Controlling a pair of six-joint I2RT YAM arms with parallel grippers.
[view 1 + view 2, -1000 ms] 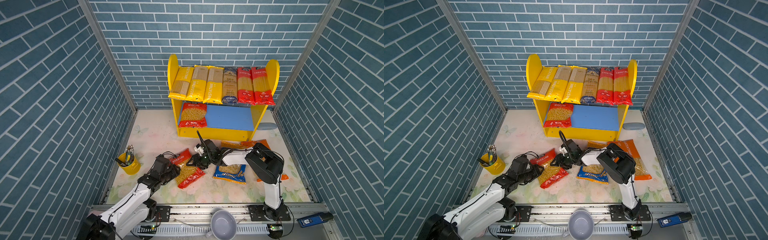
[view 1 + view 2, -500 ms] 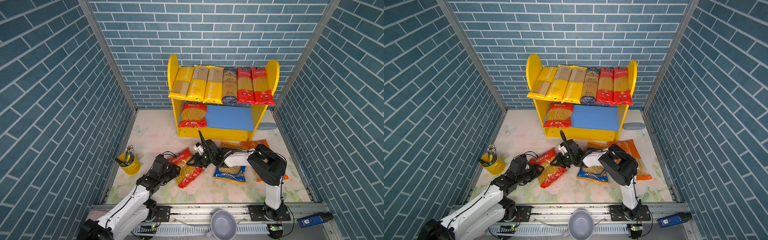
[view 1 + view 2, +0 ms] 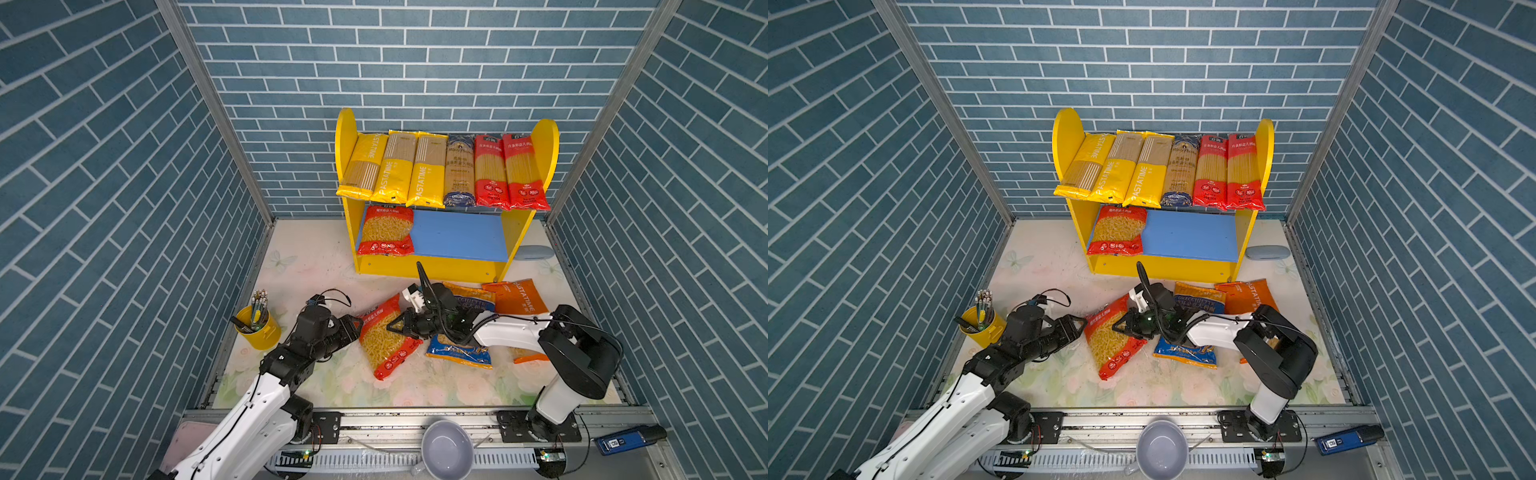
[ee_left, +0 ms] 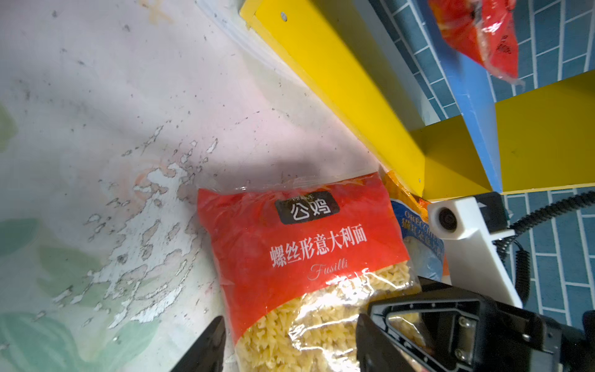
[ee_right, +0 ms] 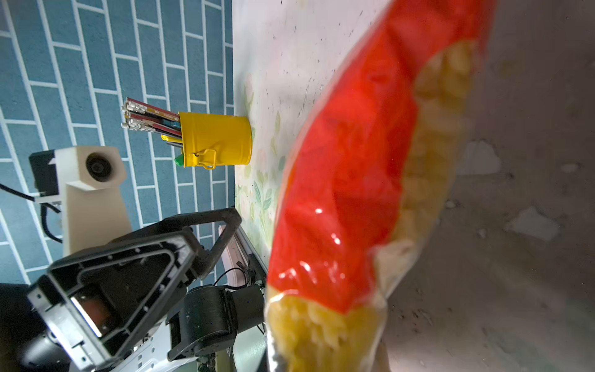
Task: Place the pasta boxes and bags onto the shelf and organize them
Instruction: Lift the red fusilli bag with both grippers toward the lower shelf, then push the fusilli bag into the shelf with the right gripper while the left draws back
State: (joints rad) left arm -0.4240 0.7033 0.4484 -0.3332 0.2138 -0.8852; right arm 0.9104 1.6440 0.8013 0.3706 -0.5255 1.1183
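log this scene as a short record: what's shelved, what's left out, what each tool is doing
top tier: three yellow packs, one dark-blue pack, two red packs, side by side
bottom tier: one red bag at the left end; the rest of the blue board is bare
not shelved: red fusilli bag, blue orecchiette bag, orange bag
left tool: open, jaws astride the fusilli bag's edge
right tool: closed on that bag's opposite edge
other: yellow pencil cup

Six spaghetti packs (image 3: 457,170) shelved, fusilli bag (image 3: 382,340) seemingly tilted
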